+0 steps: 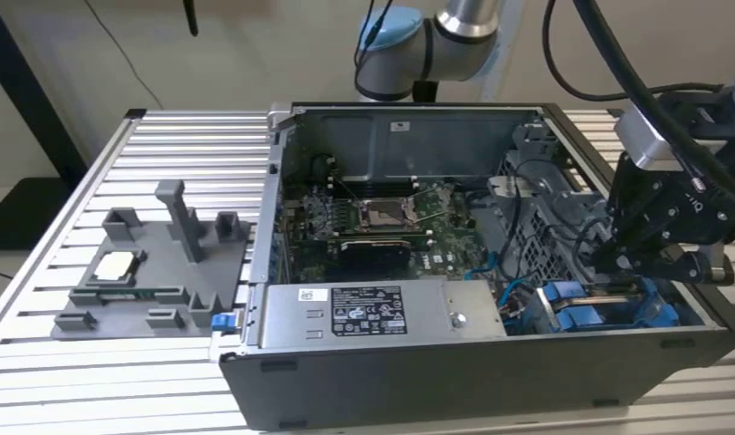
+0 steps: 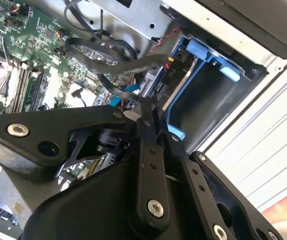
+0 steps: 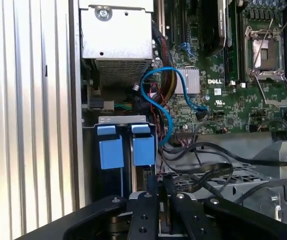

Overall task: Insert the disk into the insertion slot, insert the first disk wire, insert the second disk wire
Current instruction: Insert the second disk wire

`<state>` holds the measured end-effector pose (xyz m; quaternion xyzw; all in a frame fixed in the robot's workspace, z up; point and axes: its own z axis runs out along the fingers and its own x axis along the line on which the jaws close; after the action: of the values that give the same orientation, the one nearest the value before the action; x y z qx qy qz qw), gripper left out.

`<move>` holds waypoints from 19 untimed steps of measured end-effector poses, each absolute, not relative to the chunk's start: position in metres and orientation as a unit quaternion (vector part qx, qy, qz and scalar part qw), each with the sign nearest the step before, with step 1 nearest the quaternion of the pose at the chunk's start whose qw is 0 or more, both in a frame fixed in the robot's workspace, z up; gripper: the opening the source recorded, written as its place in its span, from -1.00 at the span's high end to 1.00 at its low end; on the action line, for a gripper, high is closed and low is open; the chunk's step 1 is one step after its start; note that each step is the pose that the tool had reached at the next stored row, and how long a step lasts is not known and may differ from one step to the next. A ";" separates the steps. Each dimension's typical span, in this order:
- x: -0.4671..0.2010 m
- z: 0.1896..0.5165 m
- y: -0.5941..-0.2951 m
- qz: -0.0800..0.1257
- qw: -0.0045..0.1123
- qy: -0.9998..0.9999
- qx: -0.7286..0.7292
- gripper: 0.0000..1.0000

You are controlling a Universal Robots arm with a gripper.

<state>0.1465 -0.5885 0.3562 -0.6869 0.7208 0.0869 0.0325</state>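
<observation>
A ribbed aluminium tabletop (image 1: 161, 136) is seen in the exterior view. Two things are carried directly on it: a dark computer case (image 1: 464, 381), laid open on its side from the centre out towards 3 o'clock, and a grey moulded fixture tray (image 1: 138, 272) at about 9 o'clock, set just beside the case.

The gripper (image 1: 627, 272) hung inside the computer case (image 1: 464, 381), at the exterior view's right end. Just beneath it sat the disk (image 1: 609, 313) in the insertion slot (image 2: 218, 107). The power-supply box (image 1: 380, 313) lay to the exterior view's left of the gripper, the motherboard (image 1: 385, 222) behind that box. Well apart from the gripper, outside the case, a fixture tray (image 1: 149, 272) rested on the table (image 1: 53, 362).
</observation>
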 end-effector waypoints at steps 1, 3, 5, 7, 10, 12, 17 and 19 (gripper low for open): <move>0.148 0.355 -0.588 0.087 0.031 0.721 -0.687 0.68; 0.151 0.354 -0.587 0.088 0.027 0.721 -0.687 0.68; 0.154 0.352 -0.586 0.088 0.023 0.722 -0.686 0.68; 0.157 0.351 -0.586 0.089 0.018 0.722 -0.686 0.68; 0.161 0.350 -0.586 0.093 0.010 0.722 -0.685 0.68; 0.163 0.349 -0.586 0.097 0.004 0.722 -0.685 0.68; 0.169 0.344 -0.586 0.107 -0.008 0.722 -0.683 0.68; 0.170 0.340 -0.586 0.110 -0.012 0.722 -0.683 0.68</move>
<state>0.1699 -0.5861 0.3398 -0.6825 0.7224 0.1101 -0.0116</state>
